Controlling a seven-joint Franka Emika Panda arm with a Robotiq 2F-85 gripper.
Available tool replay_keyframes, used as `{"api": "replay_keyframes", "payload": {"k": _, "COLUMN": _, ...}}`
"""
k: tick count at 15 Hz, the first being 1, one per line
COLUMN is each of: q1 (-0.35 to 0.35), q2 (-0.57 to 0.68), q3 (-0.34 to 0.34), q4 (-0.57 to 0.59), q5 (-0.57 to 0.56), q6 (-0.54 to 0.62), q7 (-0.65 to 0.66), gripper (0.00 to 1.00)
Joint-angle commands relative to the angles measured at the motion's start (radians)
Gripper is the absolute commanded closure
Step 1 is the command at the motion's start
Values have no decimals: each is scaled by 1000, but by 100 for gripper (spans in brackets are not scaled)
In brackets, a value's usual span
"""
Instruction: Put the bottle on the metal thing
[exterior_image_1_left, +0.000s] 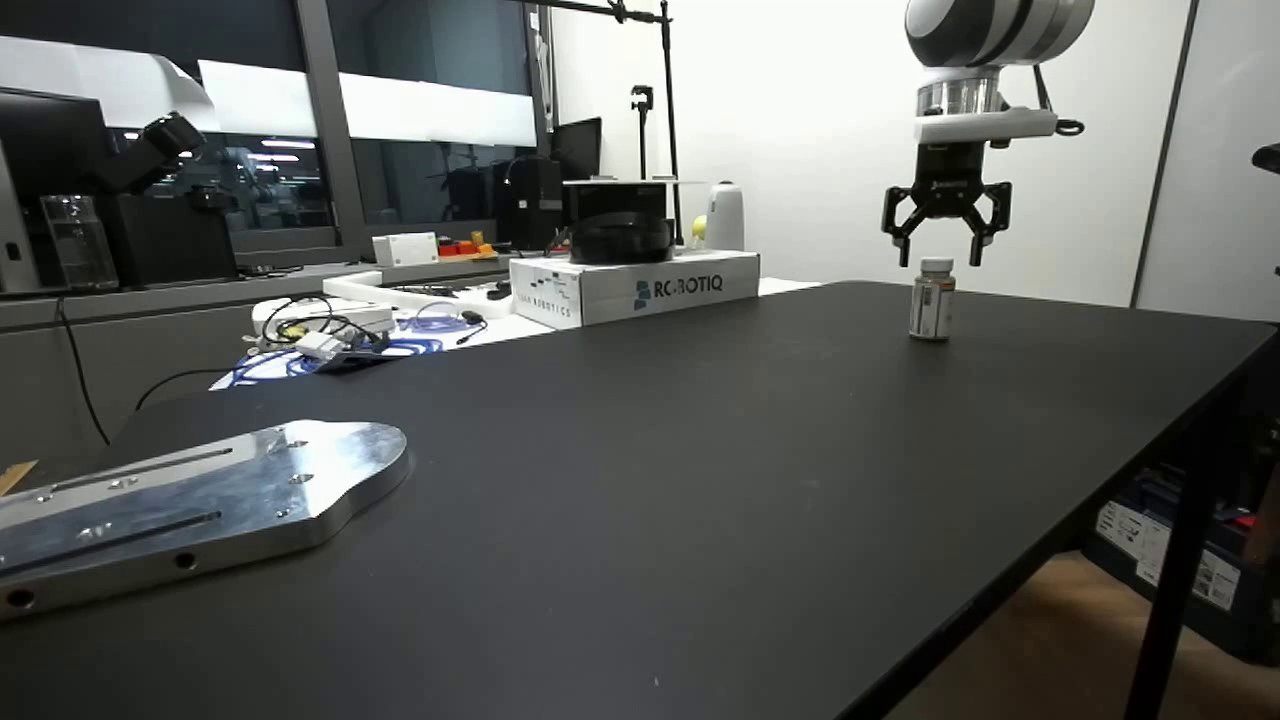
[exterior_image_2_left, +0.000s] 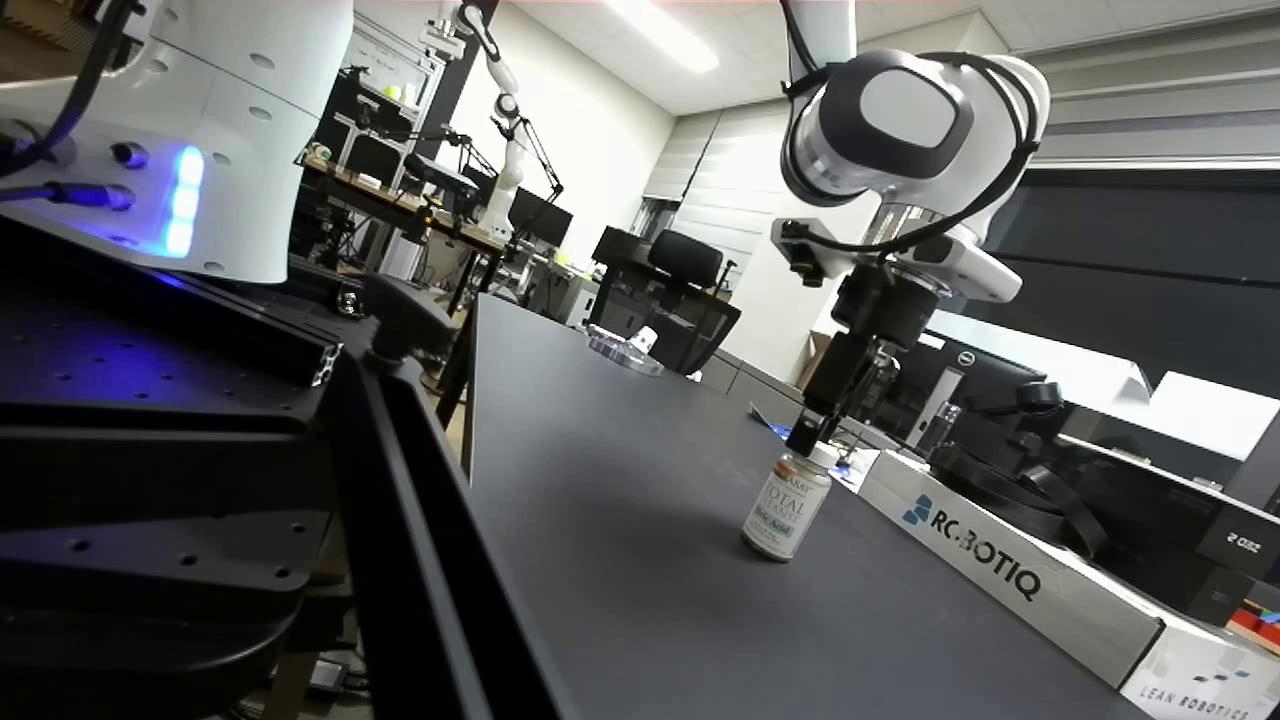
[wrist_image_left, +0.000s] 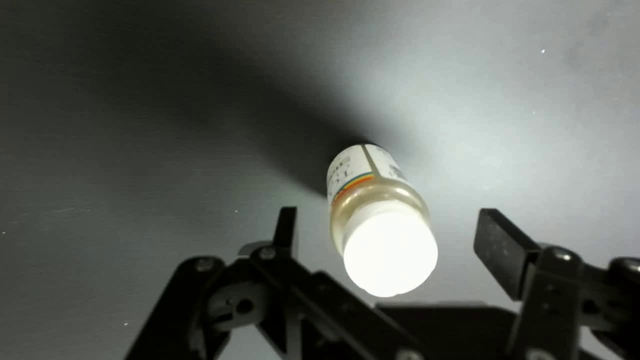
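Polished metal makes up the plate (exterior_image_1_left: 200, 490), smooth and mirror-like where light strikes it, with a duller edge. The tabletop (exterior_image_1_left: 650, 450) looks matt and fairly smooth, showing a soft, blurred sheen in the wrist view. The bottle (exterior_image_2_left: 787, 505) appears to be glossy plastic, its label (wrist_image_left: 347, 172) smooth and paper-like; the cap (wrist_image_left: 390, 255) glares too brightly to show texture. The fingers (wrist_image_left: 505, 250) look matt, near shiny metal screw heads (wrist_image_left: 204, 264). Smooth matt cardboard forms the box (exterior_image_1_left: 610, 295), while the arm (exterior_image_2_left: 990, 140) wears a sleek, faintly glossy shell.
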Motion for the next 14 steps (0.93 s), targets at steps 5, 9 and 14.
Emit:
{"api": "replay_keyframes", "payload": {"k": 5, "q1": 31, "q2": -41, "q3": -9, "q4": -43, "q5": -2, "q6": 70, "q7": -32, "gripper": 67}}
{"api": "replay_keyframes", "payload": {"k": 9, "q1": 52, "q2": -114, "q3": -12, "q4": -70, "q5": -18, "q6": 29, "q7": -21, "gripper": 81}}
{"api": "replay_keyframes", "payload": {"k": 14, "q1": 63, "q2": -253, "q3": 10, "q4": -118, "q5": -11, "q6": -62, "q7": -20, "gripper": 81}}
